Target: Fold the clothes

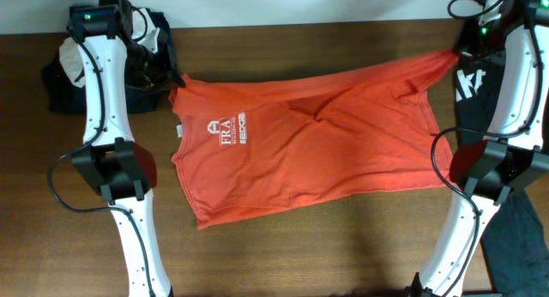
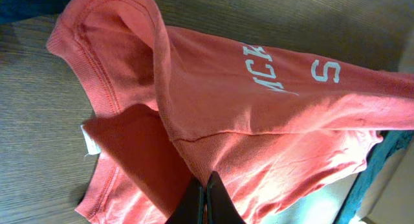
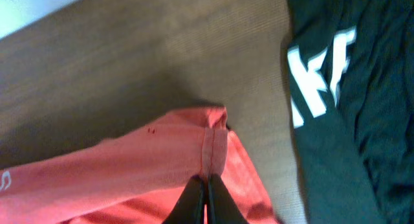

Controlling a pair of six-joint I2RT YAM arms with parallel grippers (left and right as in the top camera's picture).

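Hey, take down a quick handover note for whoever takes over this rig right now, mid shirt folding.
Left gripper: shut on the orange-red T-shirt, at its far corner near the collar end.
Right gripper: shut on the opposite far corner, beside the black garment.
Shirt: spread on the table, print up, far edge pulled taut between the arms.
Done: both corners gripped.
Left: every fold.

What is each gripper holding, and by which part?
Both pinch the orange-red T-shirt: left gripper on the shoulder near the collar, right gripper on a hem corner at the seam.
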